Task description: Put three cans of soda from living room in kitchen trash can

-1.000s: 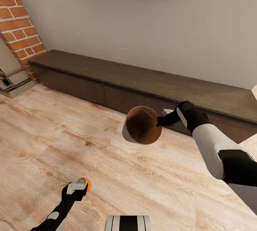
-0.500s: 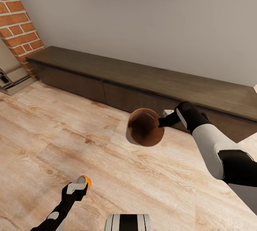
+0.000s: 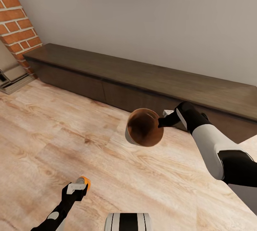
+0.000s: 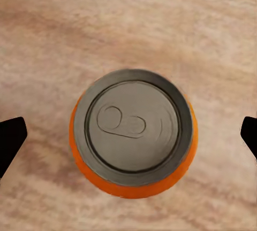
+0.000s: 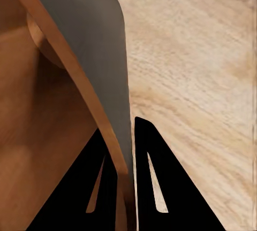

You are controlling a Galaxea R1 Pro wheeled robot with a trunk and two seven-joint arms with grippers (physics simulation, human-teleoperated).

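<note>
Right, the robot's facing a long dark cabinet [image 3: 142, 81] against a grey wall [image 3: 142, 17], brick [image 3: 16, 20] off to its left, pale wood floor [image 3: 71, 134] underfoot. Right gripper [image 3: 162, 121] has the bin [image 3: 144, 127] by the rim, fingers [image 5: 155, 183] pinched tight either side of its wall, brown inside tipped toward us, held clear of the floor just before the cabinet. Left gripper [image 3: 75, 188] hangs low by the base with the orange can [image 4: 134, 133] between its open jaws, silver top and pull tab up close at the wrist camera
</note>
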